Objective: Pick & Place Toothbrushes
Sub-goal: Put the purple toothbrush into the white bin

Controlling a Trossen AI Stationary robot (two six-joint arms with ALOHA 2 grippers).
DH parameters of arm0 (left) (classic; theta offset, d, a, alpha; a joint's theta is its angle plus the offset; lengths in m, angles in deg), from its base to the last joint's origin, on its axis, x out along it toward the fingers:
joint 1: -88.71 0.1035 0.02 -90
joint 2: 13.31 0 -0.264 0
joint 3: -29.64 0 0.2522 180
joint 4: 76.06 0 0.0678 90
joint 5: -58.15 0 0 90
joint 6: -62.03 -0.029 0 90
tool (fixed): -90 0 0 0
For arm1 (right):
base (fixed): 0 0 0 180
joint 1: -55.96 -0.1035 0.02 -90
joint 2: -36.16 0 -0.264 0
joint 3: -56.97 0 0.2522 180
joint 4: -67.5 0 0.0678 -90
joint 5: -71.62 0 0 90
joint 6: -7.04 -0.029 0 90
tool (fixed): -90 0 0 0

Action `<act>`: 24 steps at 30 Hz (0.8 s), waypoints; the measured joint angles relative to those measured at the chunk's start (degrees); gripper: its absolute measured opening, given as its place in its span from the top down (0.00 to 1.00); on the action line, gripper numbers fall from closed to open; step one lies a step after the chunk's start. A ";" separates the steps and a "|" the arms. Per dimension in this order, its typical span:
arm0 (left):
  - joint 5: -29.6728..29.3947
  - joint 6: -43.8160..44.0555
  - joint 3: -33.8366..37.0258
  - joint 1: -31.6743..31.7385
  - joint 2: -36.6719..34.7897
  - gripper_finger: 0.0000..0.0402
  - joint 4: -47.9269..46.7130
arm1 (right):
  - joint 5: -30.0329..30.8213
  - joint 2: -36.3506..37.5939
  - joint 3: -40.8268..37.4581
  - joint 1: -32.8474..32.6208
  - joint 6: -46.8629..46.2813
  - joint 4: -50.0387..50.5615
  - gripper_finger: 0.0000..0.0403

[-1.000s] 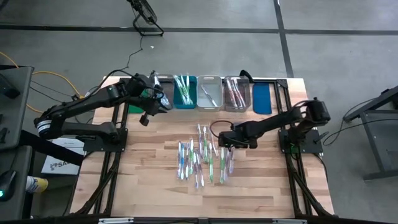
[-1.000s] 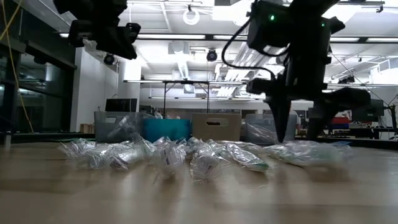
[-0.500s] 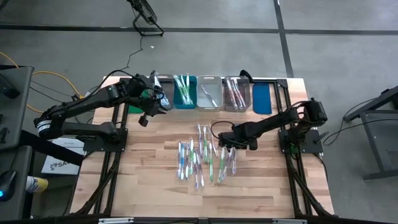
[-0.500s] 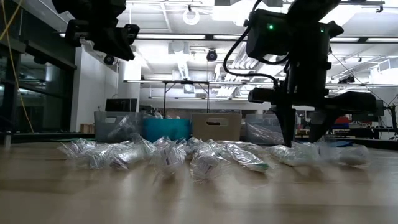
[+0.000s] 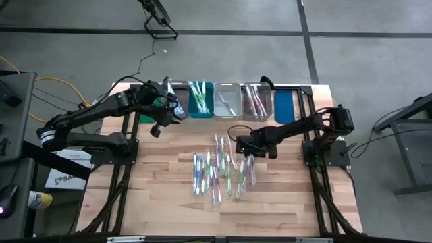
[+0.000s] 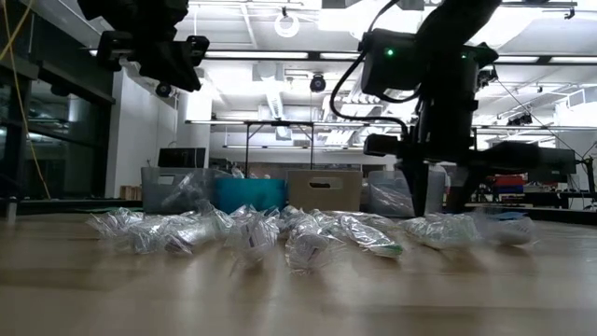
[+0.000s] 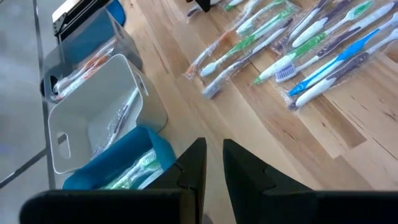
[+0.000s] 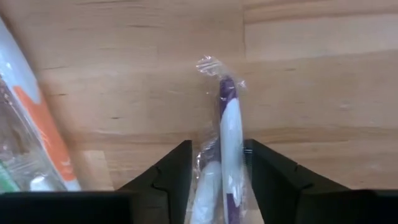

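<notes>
The right gripper (image 8: 217, 171) is about to close its fingers on a wrapped purple toothbrush (image 8: 229, 134) lying on the table (image 5: 148, 182) beside the pile, so it can go to a bin next.

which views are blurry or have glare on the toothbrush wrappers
Low view: the wrapped toothbrushes and the table's near edge look soft, and bright ceiling lights leave the arms as silhouettes. Right wrist view: sharp purple toothbrush between the right end effector's fingers, with slight wrapper glare.
</notes>
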State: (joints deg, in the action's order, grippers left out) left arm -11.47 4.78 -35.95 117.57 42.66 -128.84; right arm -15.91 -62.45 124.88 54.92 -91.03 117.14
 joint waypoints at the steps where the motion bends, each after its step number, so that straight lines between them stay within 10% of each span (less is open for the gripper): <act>1: 0.00 0.00 0.00 0.00 0.01 0.87 -0.08 | -0.08 0.01 0.00 0.25 0.35 -0.16 0.62; 11: 0.00 0.02 -0.02 -0.01 0.01 0.87 -0.64 | -0.13 0.07 0.00 3.39 2.92 -0.37 0.46; 24: 0.00 -0.96 -0.06 0.00 0.01 0.87 -1.50 | -0.51 0.07 0.02 6.08 3.35 4.46 0.58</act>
State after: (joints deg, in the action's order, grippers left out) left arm -11.47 3.81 -36.01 117.57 42.67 -130.34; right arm -16.42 -62.38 124.90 61.00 -87.68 121.60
